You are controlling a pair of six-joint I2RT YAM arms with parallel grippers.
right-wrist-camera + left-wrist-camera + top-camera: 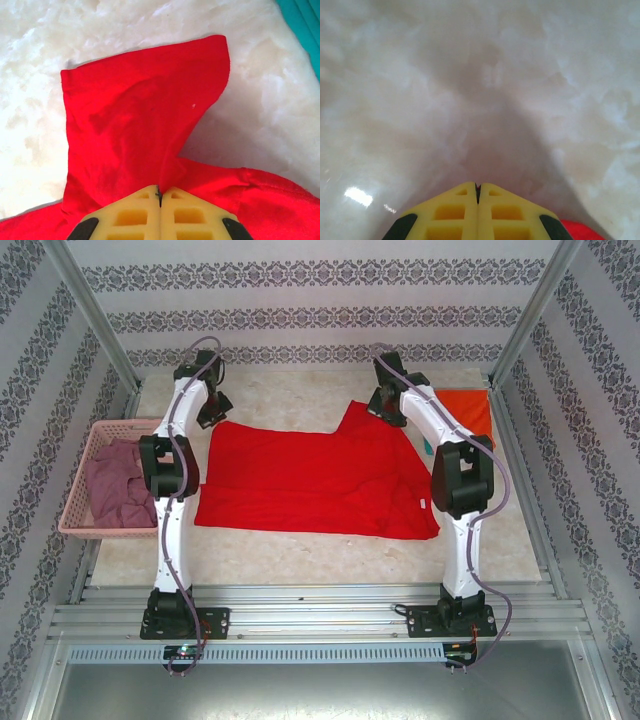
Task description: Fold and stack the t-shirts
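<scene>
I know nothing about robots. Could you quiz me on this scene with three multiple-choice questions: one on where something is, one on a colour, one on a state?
1. Where is the mauve shirt? A in the middle; B in the basket; C draped on the right arm.
2. What colour is the spread-out shirt? A red; B teal; C orange.
3. How do the left gripper's fingers stand? A wide apart; B shut together; C clamped on a shirt.

Answers:
1 B: it lies crumpled inside the pink lattice walls.
2 A: the cloth is bright red all over.
3 B: the yellow fingers meet with no gap, over bare table.
</scene>
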